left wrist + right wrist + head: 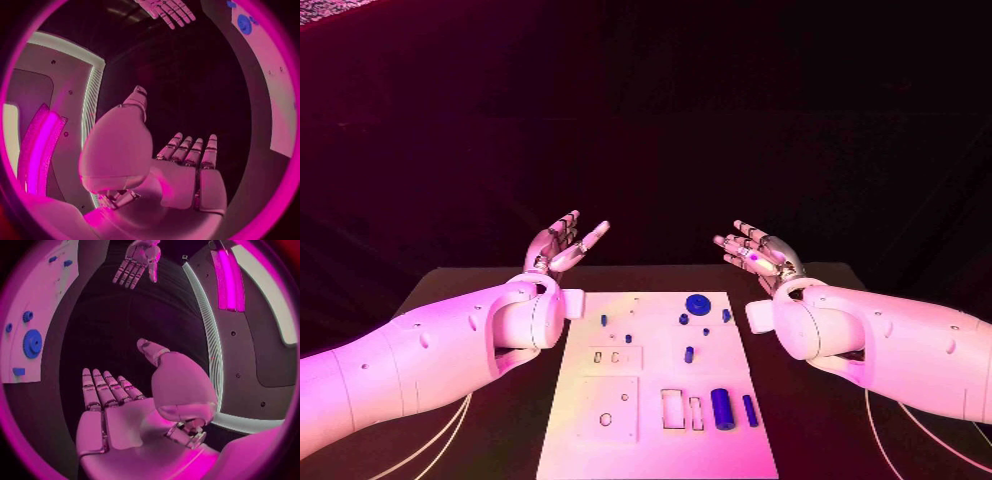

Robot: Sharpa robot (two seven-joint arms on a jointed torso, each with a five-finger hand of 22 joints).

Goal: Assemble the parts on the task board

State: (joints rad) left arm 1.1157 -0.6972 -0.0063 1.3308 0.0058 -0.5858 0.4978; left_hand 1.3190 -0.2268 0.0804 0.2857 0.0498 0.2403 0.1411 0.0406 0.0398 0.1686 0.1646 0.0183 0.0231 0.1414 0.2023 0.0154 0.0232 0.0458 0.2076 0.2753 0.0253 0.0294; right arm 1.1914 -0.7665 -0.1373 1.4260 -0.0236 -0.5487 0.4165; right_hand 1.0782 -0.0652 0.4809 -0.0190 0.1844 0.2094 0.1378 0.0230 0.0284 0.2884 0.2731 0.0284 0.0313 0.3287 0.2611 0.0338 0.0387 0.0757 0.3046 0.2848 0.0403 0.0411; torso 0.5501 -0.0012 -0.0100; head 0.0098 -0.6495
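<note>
The white task board [661,440] lies in the middle of the black table. On it sit small blue parts: a round gear [698,304] near its far end, a short peg [688,353] mid-board, and two blue cylinders [723,408] near the front right. My left hand [563,244] is raised palm inward beyond the board's far left corner, fingers spread, holding nothing. My right hand [759,255] is raised palm inward beyond the far right corner, also spread and holding nothing. The left wrist view shows the left hand [187,175] flat and the board [275,75]; the right wrist view shows the right hand [115,405] and the gear [32,343].
The black table [488,300] extends on both sides of the board. Rectangular and round cut-outs [672,408] mark the board's near half. Thin white cables [444,430] run along the table by my left arm.
</note>
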